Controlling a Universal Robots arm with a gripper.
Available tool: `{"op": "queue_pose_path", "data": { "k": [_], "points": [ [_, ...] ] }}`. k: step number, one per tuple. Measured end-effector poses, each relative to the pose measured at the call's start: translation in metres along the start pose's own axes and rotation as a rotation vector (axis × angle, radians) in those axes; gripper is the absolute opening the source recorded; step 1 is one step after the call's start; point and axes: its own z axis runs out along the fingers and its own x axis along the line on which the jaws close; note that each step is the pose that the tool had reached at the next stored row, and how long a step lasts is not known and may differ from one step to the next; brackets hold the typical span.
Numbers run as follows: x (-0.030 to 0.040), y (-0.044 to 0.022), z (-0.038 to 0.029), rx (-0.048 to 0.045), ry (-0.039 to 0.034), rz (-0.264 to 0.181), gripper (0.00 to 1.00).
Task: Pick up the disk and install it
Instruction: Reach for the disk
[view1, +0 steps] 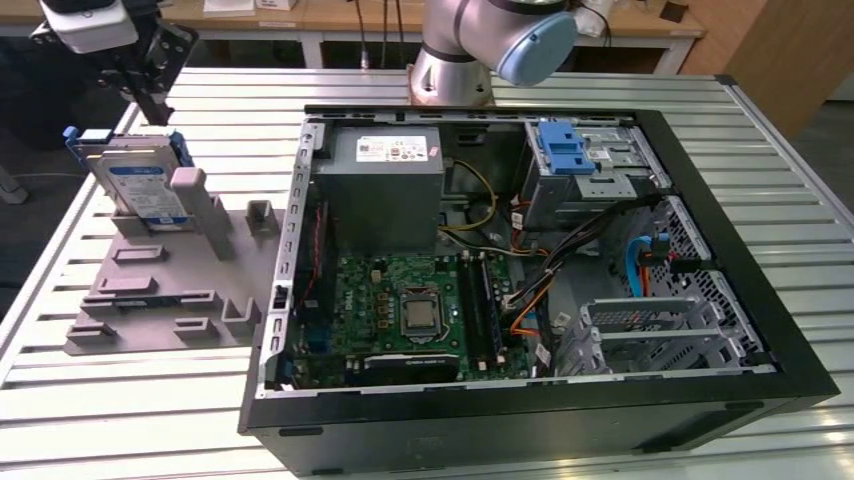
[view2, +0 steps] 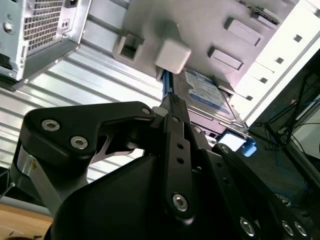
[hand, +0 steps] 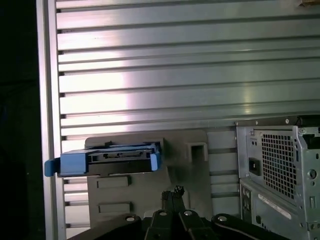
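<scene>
The disk (view1: 140, 185) stands upright on its edge in a slot of the grey holder plate (view1: 160, 290), at the exterior view's left beside the open computer case (view1: 521, 260). Its white-and-blue label and blue rails show. My gripper (view1: 156, 103) hangs above and just behind the disk, not touching it. Both wrist views show the fingers pressed together with nothing between them: the gripper (view2: 172, 102) points towards the disk (view2: 207, 92), and the gripper (hand: 173, 192) sits apart from the disk (hand: 120, 159), which is seen edge-on.
Inside the case are a grey power-supply box (view1: 387, 185), a metal drive cage with a blue latch (view1: 581, 160), a green motherboard (view1: 414, 305) and loose cables. The holder plate carries several raised grey blocks. The slatted metal table (view1: 120, 410) ends close to the exterior view's left.
</scene>
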Motion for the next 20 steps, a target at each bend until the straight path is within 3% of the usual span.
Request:
{"op": "queue_pose_path", "data": {
  "k": [12, 20],
  "points": [
    [0.0539, 0.0019, 0.0031, -0.0001, -0.0001, 0.000, 0.11],
    [0.0753, 0.0038, 0.0050, 0.0000, 0.0001, 0.000, 0.11]
  ]
}}
